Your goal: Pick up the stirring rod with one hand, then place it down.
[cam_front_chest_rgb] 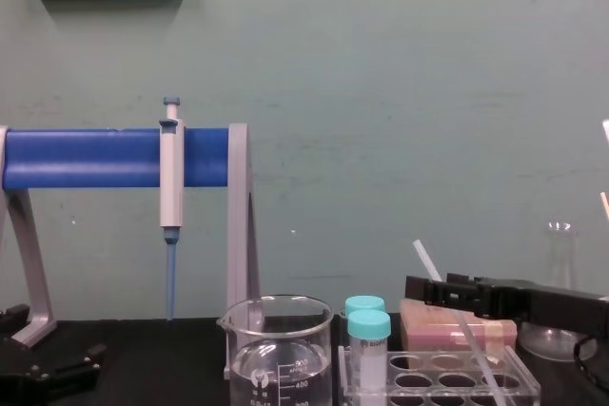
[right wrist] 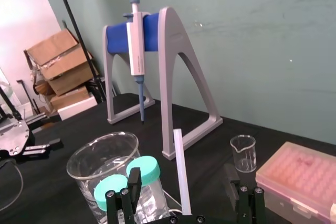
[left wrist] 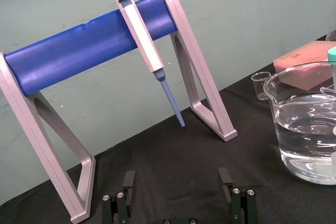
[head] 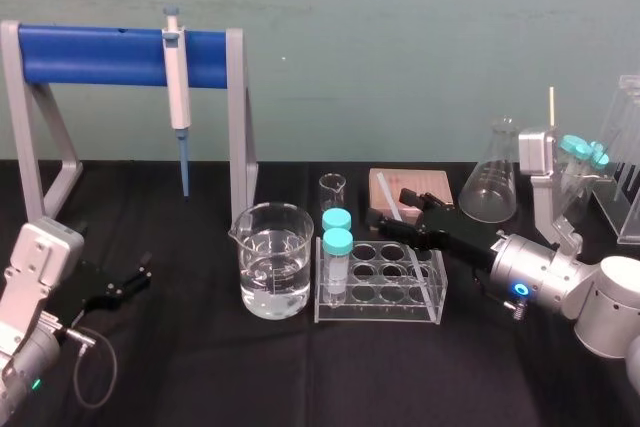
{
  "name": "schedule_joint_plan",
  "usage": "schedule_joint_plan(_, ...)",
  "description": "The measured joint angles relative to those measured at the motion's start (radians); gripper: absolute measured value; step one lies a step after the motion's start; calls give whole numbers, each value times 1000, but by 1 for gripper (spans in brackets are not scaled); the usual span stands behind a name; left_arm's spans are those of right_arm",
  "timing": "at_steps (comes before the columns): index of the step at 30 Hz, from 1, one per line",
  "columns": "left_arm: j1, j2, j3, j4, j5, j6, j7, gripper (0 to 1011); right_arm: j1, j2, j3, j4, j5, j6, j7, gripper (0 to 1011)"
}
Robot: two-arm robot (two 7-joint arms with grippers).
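Note:
The stirring rod (head: 384, 192) is a thin translucent white stick. It leans with its lower end in the clear tube rack (head: 432, 292) and its upper end over the pink box. My right gripper (head: 399, 211) reaches in from the right. It is open, and the rod (right wrist: 180, 171) stands midway between its two black fingers (right wrist: 133, 182), apart from both. From the chest the rod (cam_front_chest_rgb: 423, 256) crosses just behind the right gripper (cam_front_chest_rgb: 425, 289). My left gripper (head: 137, 276) rests open at the near left over the black cloth, its fingers (left wrist: 128, 183) holding nothing.
A beaker of water (head: 274, 259) stands left of the rack, which holds two teal-capped tubes (head: 337, 252). Behind are a small beaker (head: 332, 190), a pink tip box (head: 412, 187) and a flask (head: 490, 175). A grey-blue pipette (head: 177, 82) hangs on the blue-bar stand (head: 120, 55).

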Motion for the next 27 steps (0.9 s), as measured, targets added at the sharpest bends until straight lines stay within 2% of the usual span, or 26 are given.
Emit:
schedule_joint_plan(6, 0, 0, 0, 0, 0, 0, 0, 1000, 0, 4, -7, -3, -14, 7, -29, 1000)
schedule_joint_plan(27, 0, 0, 0, 0, 0, 0, 0, 1000, -2, 4, -6, -4, -13, 6, -24, 997)
